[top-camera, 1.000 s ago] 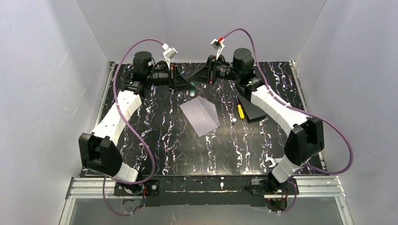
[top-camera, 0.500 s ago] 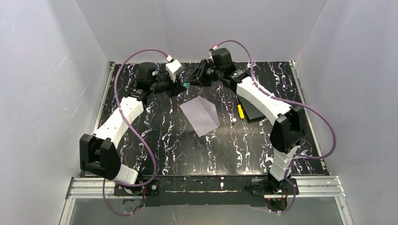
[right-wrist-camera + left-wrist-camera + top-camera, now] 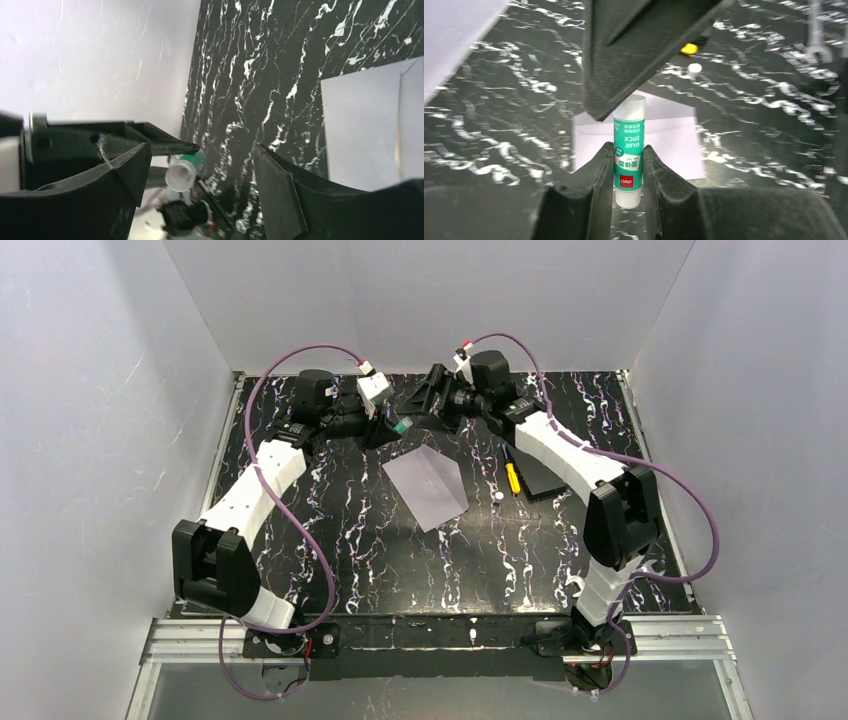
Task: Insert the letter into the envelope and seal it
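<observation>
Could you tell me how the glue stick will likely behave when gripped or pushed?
The glue stick is a smooth round tube, so it may slip in the left gripper and would probably roll if laid down. Small and rigid, probably light.

The envelope (image 3: pixel 428 485) lies flat on the bench (image 3: pixel 350 540), about midway left to right and a little toward the far side. It is a pale lavender-white paper piece, turned askew so that one corner points to the near edge. A straight fold line crosses it. Of the letter (image 3: pixel 398 150), only a thin cream-tan sliver seems to show along that fold, seen from the right wrist.
</observation>
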Robot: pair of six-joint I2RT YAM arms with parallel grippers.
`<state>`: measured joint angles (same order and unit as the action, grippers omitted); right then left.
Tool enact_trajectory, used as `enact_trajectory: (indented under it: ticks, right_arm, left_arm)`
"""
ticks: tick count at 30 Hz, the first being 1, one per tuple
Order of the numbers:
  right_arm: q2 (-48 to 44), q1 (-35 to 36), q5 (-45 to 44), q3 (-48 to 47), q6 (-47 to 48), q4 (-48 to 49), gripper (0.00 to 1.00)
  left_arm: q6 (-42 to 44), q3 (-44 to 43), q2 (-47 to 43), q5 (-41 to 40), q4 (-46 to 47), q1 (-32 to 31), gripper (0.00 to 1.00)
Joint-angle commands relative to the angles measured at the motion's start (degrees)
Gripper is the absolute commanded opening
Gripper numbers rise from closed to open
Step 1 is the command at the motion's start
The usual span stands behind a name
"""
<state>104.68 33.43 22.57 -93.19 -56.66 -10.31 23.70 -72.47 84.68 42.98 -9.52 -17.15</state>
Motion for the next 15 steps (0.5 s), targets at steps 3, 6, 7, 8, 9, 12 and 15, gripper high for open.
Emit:
enact_trajectory:
  ticks: [3, 6, 7, 8, 9, 12, 15]
  right_arm:
    - [-10.0, -1.2, 18.3, 13.3, 21.4, 22.1, 0.82]
    - [-11.5, -1.2, 21.6, 14.0, 25.8, 20.2, 0.79]
    - [-11.7, -1.2, 22.7, 14.1, 25.8, 20.4, 0.75]
    - [-11.8, -1.2, 23.1, 14.2, 25.6, 20.5, 0.70]
    - [-11.8, -1.2, 23.2, 14.2, 25.1, 20.6, 0.63]
    - [-11.4, -1.2, 23.4, 14.1, 23.4, 21.3, 0.41]
    - [-11.0, -1.2, 22.8, 13.5, 22.2, 21.1, 0.36]
  left_arm:
    - [-13.6, -2.0, 0.4, 18.1, -3.6, 0.2, 0.00]
    - [-16.2, -2.5, 0.2, 22.6, -4.5, 0.2, 0.00]
    - [-16.5, -2.6, 0.1, 23.3, -4.9, 0.2, 0.00]
    - [-16.6, -2.6, 0.0, 23.6, -5.1, 0.2, 0.00]
    - [-16.7, -2.6, -0.1, 23.7, -5.3, 0.2, 0.00]
    - [-16.0, -2.6, -0.1, 23.2, -6.3, 0.2, 0.00]
    - [-15.9, -2.5, -0.2, 21.8, -6.2, 0.2, 0.00]
